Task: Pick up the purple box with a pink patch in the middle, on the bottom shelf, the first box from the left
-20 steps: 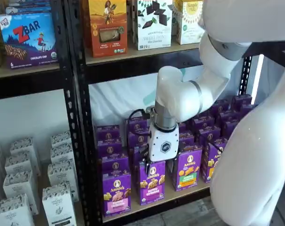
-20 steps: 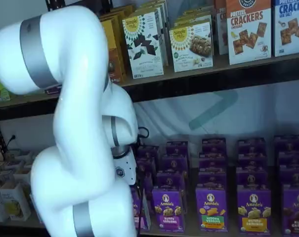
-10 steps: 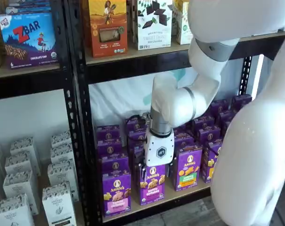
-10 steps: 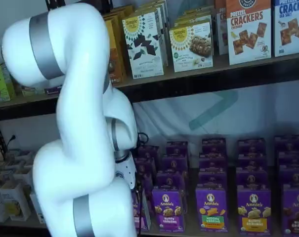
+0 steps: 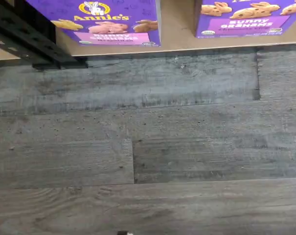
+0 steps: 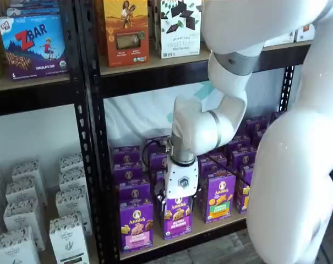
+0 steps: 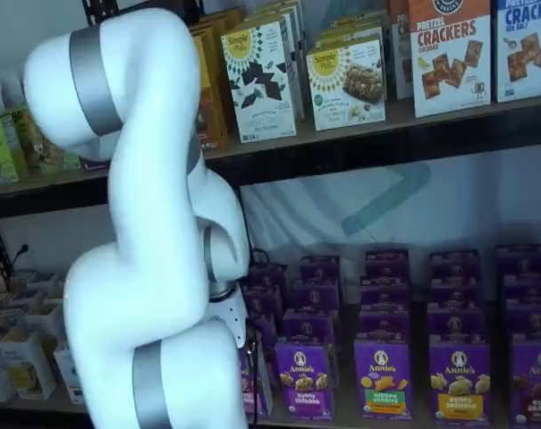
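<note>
A bare strip of tan board on the black-framed bottom shelf [image 6: 155,242] fronts the small purple box with pink band [image 6: 136,225]; at its three o'clock a purple-banded carton [image 6: 176,218] stands just beside.

The purple box [image 6: 136,224] stands upright at the front left end of the bottom shelf [image 6: 183,235], its face outward: white round Annie's logo, bunny snack picture, pink band below. The wrist view shows its lower front [image 5: 108,22] on the tan board.
</note>
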You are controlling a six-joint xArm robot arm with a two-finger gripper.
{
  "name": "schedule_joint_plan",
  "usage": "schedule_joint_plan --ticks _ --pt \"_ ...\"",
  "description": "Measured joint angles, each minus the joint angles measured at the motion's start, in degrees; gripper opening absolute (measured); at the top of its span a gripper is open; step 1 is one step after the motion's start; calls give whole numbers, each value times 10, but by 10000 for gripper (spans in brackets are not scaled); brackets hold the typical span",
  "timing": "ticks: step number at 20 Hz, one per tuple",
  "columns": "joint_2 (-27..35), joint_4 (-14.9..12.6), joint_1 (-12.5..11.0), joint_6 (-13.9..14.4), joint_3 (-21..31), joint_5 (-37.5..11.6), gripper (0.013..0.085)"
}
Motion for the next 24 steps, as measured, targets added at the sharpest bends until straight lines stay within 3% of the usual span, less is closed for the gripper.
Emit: schedule_joint_plan --ticks 10,18,24 --pt "64 15 -3 -19 -38 -36 850" --pt "106 48 -13 -61 -90 -26 850" --pt "160 20 -12 -32 -154 -14 850"
